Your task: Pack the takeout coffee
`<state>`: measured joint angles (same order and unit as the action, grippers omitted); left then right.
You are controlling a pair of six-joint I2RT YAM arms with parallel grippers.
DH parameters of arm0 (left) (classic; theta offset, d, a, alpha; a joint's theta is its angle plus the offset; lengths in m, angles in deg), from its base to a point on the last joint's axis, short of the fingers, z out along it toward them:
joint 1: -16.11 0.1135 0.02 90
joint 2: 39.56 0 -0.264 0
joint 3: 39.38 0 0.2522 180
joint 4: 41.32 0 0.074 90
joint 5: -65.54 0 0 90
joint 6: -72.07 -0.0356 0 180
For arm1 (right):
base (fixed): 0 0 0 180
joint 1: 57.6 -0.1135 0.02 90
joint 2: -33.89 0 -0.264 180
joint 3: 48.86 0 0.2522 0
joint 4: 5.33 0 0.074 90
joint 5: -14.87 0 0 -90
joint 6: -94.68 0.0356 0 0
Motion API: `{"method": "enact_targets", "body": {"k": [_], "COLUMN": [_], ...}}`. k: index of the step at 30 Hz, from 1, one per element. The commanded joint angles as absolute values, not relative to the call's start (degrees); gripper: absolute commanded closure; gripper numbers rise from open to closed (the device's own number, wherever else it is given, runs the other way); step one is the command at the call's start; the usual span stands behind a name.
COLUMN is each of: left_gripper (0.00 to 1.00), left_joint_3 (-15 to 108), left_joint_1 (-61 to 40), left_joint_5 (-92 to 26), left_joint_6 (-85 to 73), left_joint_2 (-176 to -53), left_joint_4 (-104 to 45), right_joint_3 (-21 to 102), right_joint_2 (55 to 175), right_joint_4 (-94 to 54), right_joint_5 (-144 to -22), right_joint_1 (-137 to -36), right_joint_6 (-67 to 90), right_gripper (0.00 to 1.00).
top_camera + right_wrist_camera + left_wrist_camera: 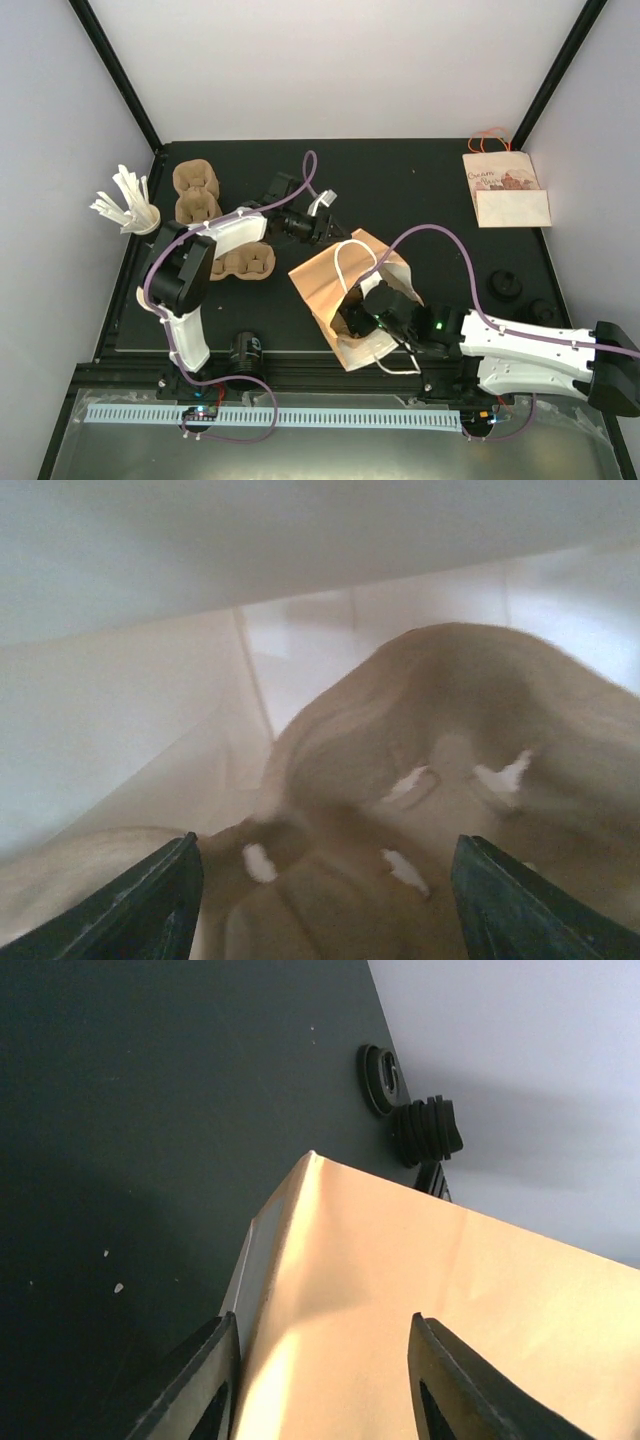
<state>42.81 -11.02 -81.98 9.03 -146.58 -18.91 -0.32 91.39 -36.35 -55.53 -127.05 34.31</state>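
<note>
A paper bag point(325, 285) lies on its side near the middle of the surface point(420, 190), closer to the front edge. The right tool point(320, 905) is in the bag's mouth, with a cup carrier point(420, 810) inside the bag ahead of it. More carriers point(198, 195) lie near the left edge, and a cup of stirrers point(130, 208) stands at that edge. A flat bag point(505, 190) lies in the far right corner. Lids point(505, 285) sit by the right edge.

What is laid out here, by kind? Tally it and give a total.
Paper bags: 2
Pulp carriers on the table: 3
Pulp carrier inside the open bag: 1
Black lid piles: 2
Cup of stirrers: 1
Dark round object by left base: 1
Total: 10
</note>
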Motion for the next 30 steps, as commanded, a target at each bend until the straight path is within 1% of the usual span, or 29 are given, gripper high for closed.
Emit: {"method": "enact_targets", "body": {"k": [1, 3, 5, 7, 9, 12, 19, 20, 22, 23, 27, 28, 29, 30], "left_gripper": [0.47, 0.38, 0.31, 0.23, 0.19, 0.17, 0.17, 0.15, 0.08, 0.05, 0.03, 0.03, 0.03, 0.06], "left_joint_3": [46.69, 47.14, 47.08, 46.86, 46.54, 45.22, 39.14, 37.85, 34.92, 34.13, 33.33, 33.47, 34.24, 35.81], "left_joint_1": [-11.4, -11.48, -11.44, -11.44, -11.44, -11.44, -12.12, -12.18, -12.22, -12.2, -11.43, -10.79, -10.05, -9.33], "left_joint_5": [-82.79, -81.62, -80.01, -77.6, -75.16, -73.12, -73.04, -71.51, -67.99, -65.65, -57.71, -57.28, -59.69, -64.1], "left_joint_6": [4.58, 3.4, 2.39, 0.88, -1.37, -4.41, -9.28, -8.94, -7.72, -7.78, -6.87, -6.04, -5.72, -6.41], "left_joint_2": [-143.44, -141.36, -138.51, -134.98, -130.73, -123.94, -107.06, -104.2, -100.8, -100.18, -103.36, -104.87, -106.44, -107.9], "left_joint_4": [-14.26, -12.07, -10.24, -7.9, -5.29, -2.3, 2.59, 2.33, 1.13, 1.29, 2.29, 2.07, 2.06, 2.9], "right_joint_3": [0.86, 2.47, 3.51, 3.25, 2.47, 1.36, 1.23, 1.08, 0.83, 0.47, -2.08, -2.59, -3.1, -3.43], "right_joint_2": [91.53, 93.12, 94.97, 96.17, 96.7, 96.61, 97.71, 98.35, 99.38, 99.64, 99.48, 99.2, 98.8, 98.43], "right_joint_4": [-38.92, -41.48, -43.94, -43.83, -42.6, -40.25, -36.97, -36.41, -35.2, -34.28, -30.31, -30.15, -29.9, -29.74], "right_joint_5": [-60.97, -61.28, -59.97, -59.26, -58.97, -58.23, -57.03, -56.62, -55.45, -54.88, -52.87, -52.35, -52.06, -52.02], "right_joint_1": [-127.24, -127.19, -127.24, -127.19, -127.22, -127.19, -127.21, -127.17, -127.13, -127.04, -126.68, -126.54, -126.38, -126.24], "right_joint_6": [31.34, 30.55, 30.93, 31.33, 31.82, 32.5, 32.13, 32.28, 32.66, 32.8, 33.06, 33.01, 32.88, 32.71], "right_gripper": [0.31, 0.31, 0.32, 0.32, 0.33, 0.33, 0.34, 0.34, 0.34, 0.34, 0.34, 0.34, 0.34, 0.34]}}
